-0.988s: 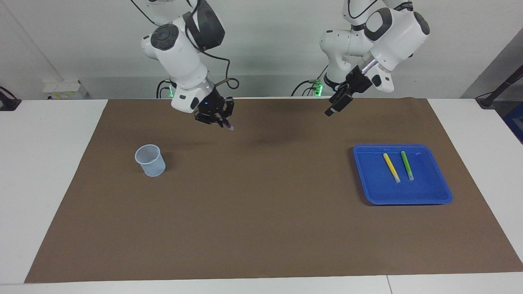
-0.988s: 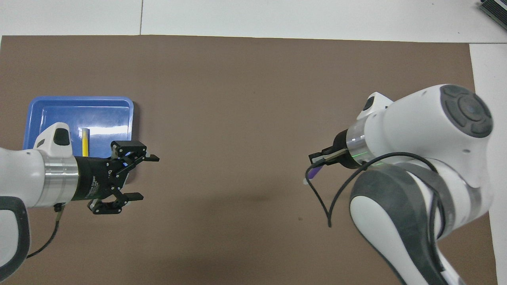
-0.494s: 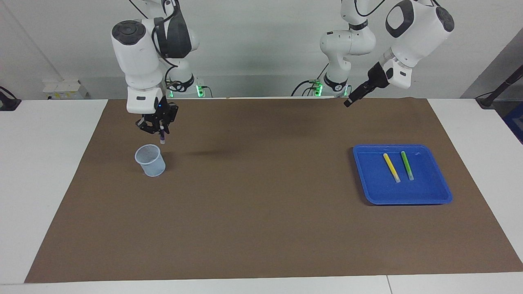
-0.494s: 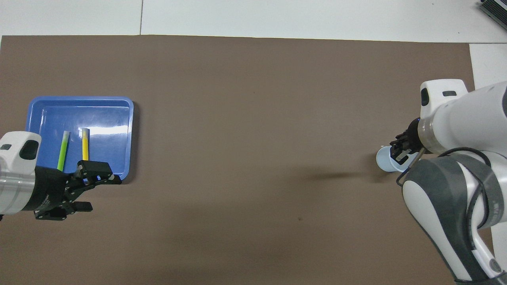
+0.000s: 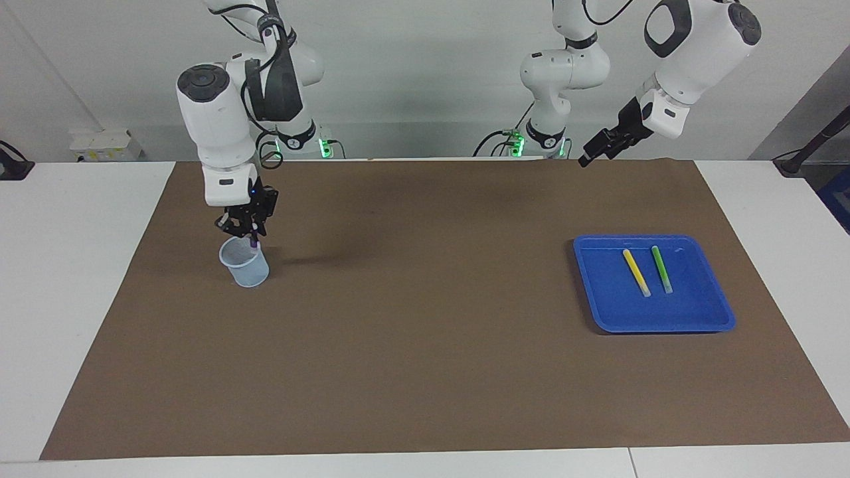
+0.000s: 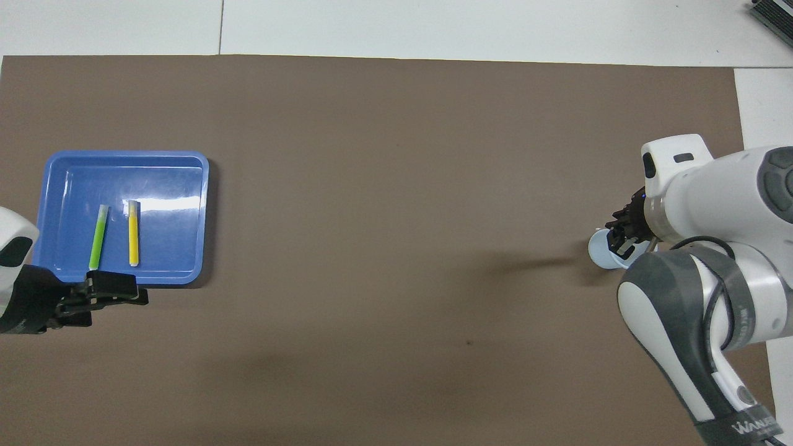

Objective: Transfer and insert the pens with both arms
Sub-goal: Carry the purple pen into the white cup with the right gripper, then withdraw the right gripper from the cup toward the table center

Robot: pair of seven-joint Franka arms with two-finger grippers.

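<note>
Your right pincer [image 5: 249,234] has dropped over the cup [image 5: 245,261], pinching the purple pen [image 5: 253,243] at its mouth, while your left pincer [image 5: 593,152] hangs spread above the surface, yellow pen [image 5: 636,272] and green pen [image 5: 661,269] lying in the tray [image 5: 654,320].

Three marker pens: one yellow pen [image 5: 636,273] and one green pen [image 5: 661,269] in the single blue tray [image 5: 664,322], and one purple pen [image 5: 254,243] at the single pale blue cup [image 5: 247,266]. One brown mat [image 5: 425,372] and two large white arms.

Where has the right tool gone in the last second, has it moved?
Yes. The right tool carried the purple pen toward the right arm's end and down over the cup.
</note>
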